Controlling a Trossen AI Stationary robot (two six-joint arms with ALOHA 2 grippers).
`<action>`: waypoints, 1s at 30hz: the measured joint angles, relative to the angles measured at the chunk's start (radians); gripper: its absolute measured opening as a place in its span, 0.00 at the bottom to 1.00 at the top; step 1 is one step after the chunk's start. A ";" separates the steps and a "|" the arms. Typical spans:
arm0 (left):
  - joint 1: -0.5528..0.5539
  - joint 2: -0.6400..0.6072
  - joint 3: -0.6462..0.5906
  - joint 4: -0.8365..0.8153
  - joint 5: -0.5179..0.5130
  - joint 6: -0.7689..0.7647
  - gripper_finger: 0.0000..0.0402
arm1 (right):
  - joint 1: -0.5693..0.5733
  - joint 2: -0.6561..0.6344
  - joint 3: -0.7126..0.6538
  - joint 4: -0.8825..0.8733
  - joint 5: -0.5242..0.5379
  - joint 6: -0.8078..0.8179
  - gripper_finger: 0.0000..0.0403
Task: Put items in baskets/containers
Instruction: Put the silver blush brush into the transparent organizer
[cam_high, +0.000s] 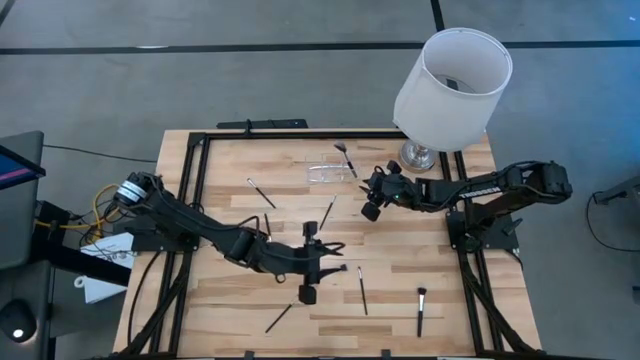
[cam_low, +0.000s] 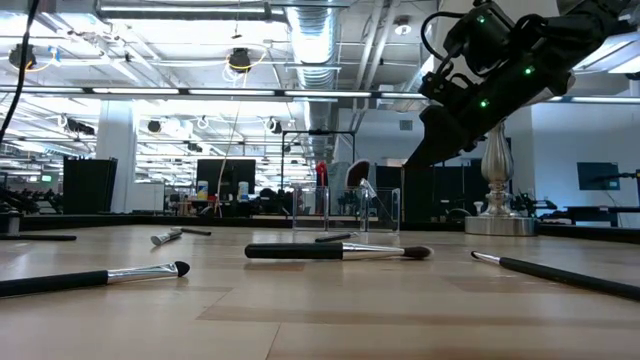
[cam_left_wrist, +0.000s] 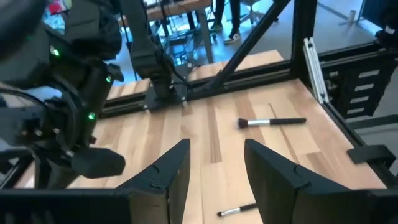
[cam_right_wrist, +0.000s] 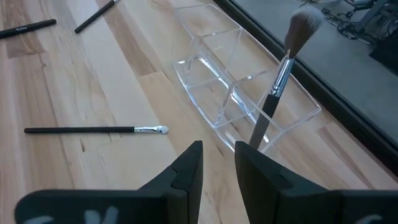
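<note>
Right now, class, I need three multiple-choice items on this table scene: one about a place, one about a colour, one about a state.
1. Where does the clear organizer sit?
A. far side of the table, near the lamp base
B. near edge, by the left arm
C. on the floor

2. What colour is the lampshade?
A. black
B. white
C. red

3. How does the brush in the organizer stand?
A. flat on the wood
B. leaning, bristles up
C. held by the right hand

Key: 1 A, the high view shows the organizer beside the lamp base. 2 B, its shade is plainly white. 3 B, the right wrist view shows its handle inside a compartment; the right hand is empty.
</note>
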 joint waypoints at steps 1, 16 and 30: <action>-0.003 -0.012 0.000 -0.003 0.001 0.000 0.37 | 0.000 0.000 0.000 -0.004 0.000 0.000 0.21; 0.004 -0.061 -0.002 -0.267 -0.088 -0.114 0.37 | 0.009 0.000 0.000 -0.021 -0.002 0.029 0.21; 0.130 0.007 -0.161 -0.170 0.196 -0.316 0.37 | 0.028 0.000 0.000 -0.016 -0.005 0.027 0.21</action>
